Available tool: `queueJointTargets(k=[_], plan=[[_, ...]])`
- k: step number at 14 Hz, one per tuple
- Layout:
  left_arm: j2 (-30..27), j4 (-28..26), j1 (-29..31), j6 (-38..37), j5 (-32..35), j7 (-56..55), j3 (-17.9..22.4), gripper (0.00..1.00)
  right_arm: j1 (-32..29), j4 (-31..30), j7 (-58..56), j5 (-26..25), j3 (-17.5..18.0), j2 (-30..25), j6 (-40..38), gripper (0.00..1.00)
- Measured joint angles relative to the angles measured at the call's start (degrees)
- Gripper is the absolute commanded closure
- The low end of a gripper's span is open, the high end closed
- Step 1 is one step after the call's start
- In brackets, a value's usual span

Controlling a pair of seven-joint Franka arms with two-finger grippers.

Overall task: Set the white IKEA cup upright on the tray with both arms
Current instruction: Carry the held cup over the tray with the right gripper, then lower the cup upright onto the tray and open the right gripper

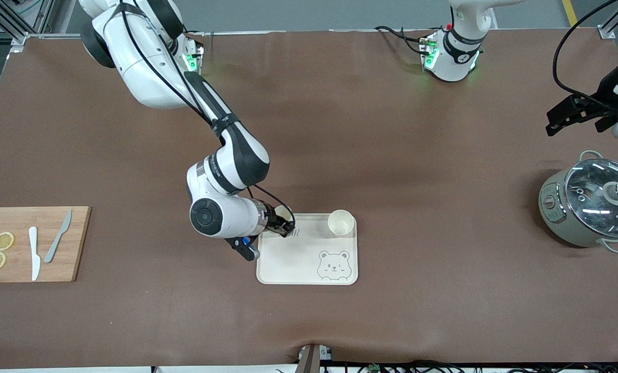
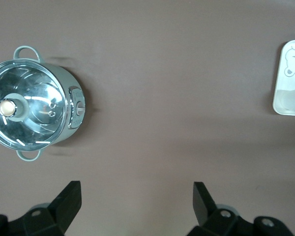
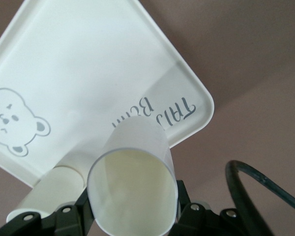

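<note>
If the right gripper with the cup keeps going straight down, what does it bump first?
Most likely the tray: the right gripper holds a cup just over its corner. Depth is hard to judge.

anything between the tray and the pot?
Nothing: between the tray and the pot lies only bare brown table, shown in the front view and the left wrist view.

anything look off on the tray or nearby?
Nothing spilled or damaged. One white cup stands upright on the tray. The right gripper holds a second cup over the tray's corner. The left gripper waits open above the table near the pot.
</note>
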Motion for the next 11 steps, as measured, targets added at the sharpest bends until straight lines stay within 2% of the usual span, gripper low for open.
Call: queueJointTargets(k=[2,4,5,6,7,11], plan=[[-0.1,0.2,-3.4,0.0,0.0,0.0,3.7,0.0,-0.8,0.2,0.0,0.0,-0.2,1.5,0.9,1.0],[-0.1,0.2,-3.6,0.2,0.0,0.0,4.4,0.0,-1.5,0.3,-0.1,0.0,-0.6,2.9,2.5,1.0],[-0.1,0.3,-3.6,0.5,0.0,0.0,4.4,0.0,-1.8,0.5,-0.1,0.2,-0.6,3.3,2.7,0.88],[0.0,0.2,-3.6,0.7,0.0,0.0,4.4,0.0,-1.8,0.9,-0.1,0.2,-0.7,3.4,2.7,0.54],[0.1,0.2,-3.7,0.7,0.0,0.0,4.4,0.0,-1.8,0.9,-0.1,0.2,-0.7,3.4,2.8,0.01],[0.6,0.2,-3.7,0.8,0.0,0.0,4.5,0.0,-1.8,0.9,-0.2,0.2,-0.7,3.8,3.2,0.0]])
